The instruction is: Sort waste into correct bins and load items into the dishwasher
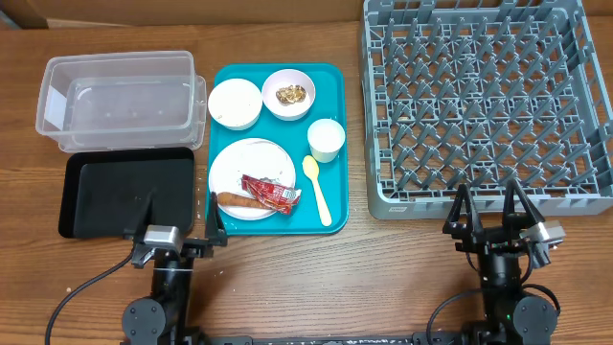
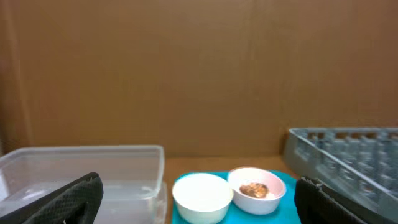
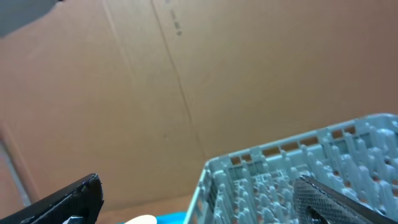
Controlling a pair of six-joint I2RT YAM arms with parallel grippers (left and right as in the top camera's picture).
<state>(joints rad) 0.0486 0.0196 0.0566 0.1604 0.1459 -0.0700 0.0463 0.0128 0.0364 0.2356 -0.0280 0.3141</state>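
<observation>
Where the wrapper (image 1: 270,192) crinkles red, pegged grey rack (image 1: 479,203) — square

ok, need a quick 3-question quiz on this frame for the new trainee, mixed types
1. True or false: the red wrapper lies on the plate, next to the sausage.
2. Where is the yellow spoon? A) under the wrapper B) on the teal tray, right of the plate C) on the plate
3. What state are the left gripper and right gripper in?

Key: 1 true. 2 B. 3 both open, holding nothing.
</observation>
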